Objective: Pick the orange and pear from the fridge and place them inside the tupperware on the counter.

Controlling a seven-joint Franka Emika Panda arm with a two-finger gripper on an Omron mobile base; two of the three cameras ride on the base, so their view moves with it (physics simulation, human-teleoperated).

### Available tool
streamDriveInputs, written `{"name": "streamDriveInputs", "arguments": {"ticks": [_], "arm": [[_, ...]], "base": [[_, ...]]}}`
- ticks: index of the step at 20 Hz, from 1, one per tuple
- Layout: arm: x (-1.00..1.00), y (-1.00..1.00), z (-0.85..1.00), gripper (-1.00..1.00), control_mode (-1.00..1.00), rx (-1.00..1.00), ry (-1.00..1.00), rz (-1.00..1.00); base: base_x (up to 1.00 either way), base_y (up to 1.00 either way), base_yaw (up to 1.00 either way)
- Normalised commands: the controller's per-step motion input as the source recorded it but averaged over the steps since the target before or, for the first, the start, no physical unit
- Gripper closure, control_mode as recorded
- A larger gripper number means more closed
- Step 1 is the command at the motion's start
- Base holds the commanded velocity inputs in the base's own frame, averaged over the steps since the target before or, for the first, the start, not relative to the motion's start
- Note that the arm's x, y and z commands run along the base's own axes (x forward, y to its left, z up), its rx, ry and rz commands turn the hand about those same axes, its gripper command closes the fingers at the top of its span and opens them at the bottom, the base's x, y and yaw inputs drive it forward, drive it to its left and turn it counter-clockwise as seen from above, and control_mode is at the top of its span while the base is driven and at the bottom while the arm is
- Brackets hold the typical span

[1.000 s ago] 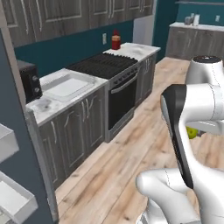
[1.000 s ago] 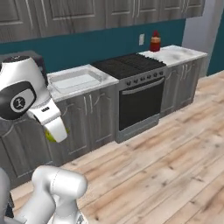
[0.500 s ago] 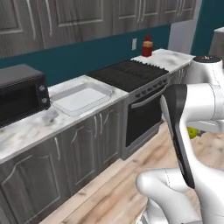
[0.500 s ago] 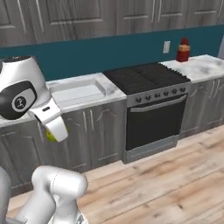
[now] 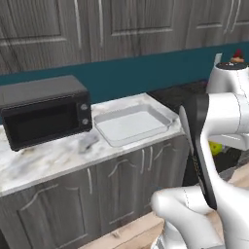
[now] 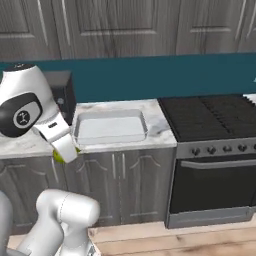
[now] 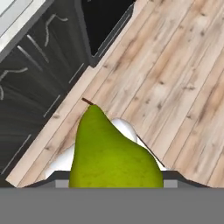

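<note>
Hand view: gripper [image 7: 114, 177] pinching the pear [image 7: 111, 153], stem end forward, above wood floor [image 7: 175, 74]. Left base view: tupperware [image 5: 133, 124] on counter [image 5: 44, 158], beside microwave [image 5: 44, 109].

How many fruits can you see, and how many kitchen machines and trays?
Fruit: 1, the pear in the pincer
Kitchen machines: 2, the microwave and the stove
Trays: 1, the tupperware
Total: 4

No readable text, brand, label or number shows anywhere. The round dark cap on the white arm's joint [image 6: 22, 117] carries a small pale figure-like sign, with no readable letters.
</note>
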Motion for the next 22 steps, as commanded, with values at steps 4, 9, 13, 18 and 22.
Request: {"name": "streamDriveInputs", "arguments": {"ticks": [4, 9, 13, 18, 22], "arm": [[0.0, 0.0, 0.0, 1.0, 1.0, 0.0, 0.0, 0.0], [0.0, 0.0, 0.0, 1.0, 1.0, 0.0, 0.0, 0.0], [0.0, 0.0, 0.0, 1.0, 1.0, 0.0, 0.0, 0.0], [0.0, 0.0, 0.0, 1.0, 1.0, 0.0, 0.0, 0.0], [0.42, -0.17, -0.29, 1.0, -1.0, 0.01, 0.18, 0.19]], "base": [[0.98, -0.14, 0.55], [0.85, -0.29, 0.27], [0.59, -0.23, 0.01], [0.37, -0.14, 0.01], [0.08, -0.03, 0.02]]}}
